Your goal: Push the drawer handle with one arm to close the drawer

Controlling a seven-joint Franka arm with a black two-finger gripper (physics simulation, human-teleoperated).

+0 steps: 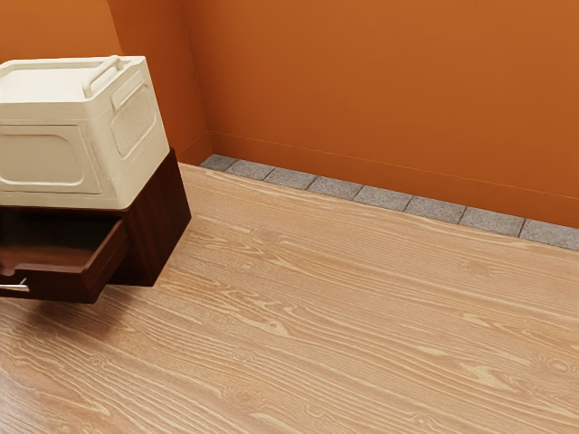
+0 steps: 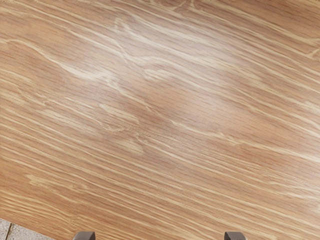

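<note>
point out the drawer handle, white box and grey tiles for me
Drawer handle (image 1: 15, 287): exterior view, on its metal bar.
White box (image 1: 68, 149): exterior view, on its front side.
Grey tiles (image 1: 384, 198): exterior view, on a tile midway along the row.

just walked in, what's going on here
I'm meant to push a drawer shut by its handle, but the drawer stands open, pulled out of a dark wooden cabinet. A cream-coloured box sits on top of the cabinet. My gripper is open and empty over the wood-grain surface, not touching the handle.
</note>
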